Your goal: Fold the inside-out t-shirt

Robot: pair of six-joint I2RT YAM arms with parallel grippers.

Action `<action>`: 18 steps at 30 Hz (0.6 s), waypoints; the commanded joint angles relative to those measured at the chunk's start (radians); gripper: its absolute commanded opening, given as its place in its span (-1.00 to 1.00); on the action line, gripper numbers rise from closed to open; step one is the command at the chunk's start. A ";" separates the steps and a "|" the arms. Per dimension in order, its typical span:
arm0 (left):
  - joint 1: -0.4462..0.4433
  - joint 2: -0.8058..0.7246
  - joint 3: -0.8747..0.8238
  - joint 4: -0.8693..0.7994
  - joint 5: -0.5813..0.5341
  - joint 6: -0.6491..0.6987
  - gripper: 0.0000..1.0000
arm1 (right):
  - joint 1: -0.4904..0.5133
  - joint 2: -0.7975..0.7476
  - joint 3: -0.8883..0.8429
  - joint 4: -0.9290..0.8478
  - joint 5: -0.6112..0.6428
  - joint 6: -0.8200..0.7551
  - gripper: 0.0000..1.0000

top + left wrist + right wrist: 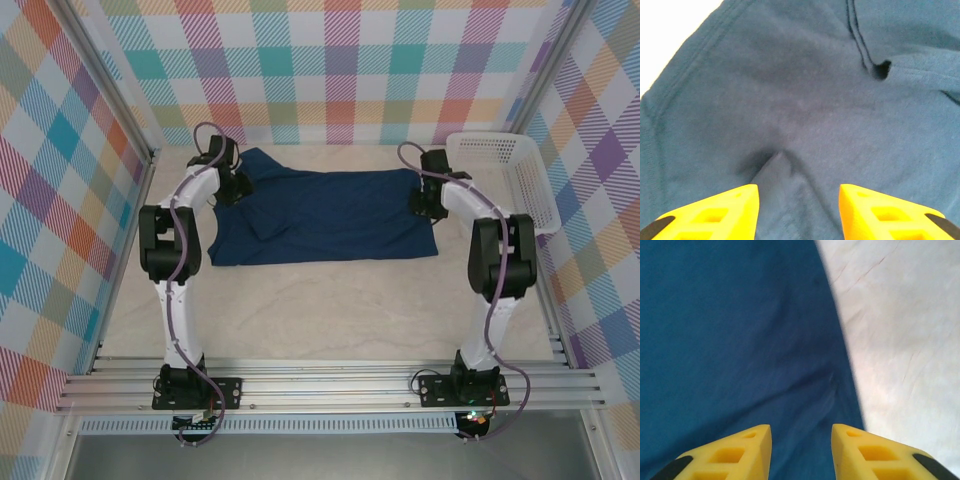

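Both agape @ t-shirt [330, 215]: left end effector [799, 192], right end effector [801, 430], fingers [715, 215] cropped.

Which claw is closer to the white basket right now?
Right. The right claw is over the t-shirt at its right edge, apart from the white basket beside it; the left claw is over the opposite end.

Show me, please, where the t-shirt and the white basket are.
t-shirt [330, 215], top external view, middle of the cloth.
white basket [486, 138], top external view, far rim.
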State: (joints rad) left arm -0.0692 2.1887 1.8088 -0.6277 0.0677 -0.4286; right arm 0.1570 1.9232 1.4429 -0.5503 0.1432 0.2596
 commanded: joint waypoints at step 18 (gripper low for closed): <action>-0.137 -0.276 -0.520 0.190 0.115 -0.020 0.02 | 0.093 -0.221 -0.225 0.080 -0.215 0.039 -0.17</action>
State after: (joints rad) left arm -0.1970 1.8885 1.2613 -0.4603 0.1684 -0.4603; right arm 0.2520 1.7065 1.2324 -0.4931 -0.0425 0.2810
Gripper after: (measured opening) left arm 0.514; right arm 0.413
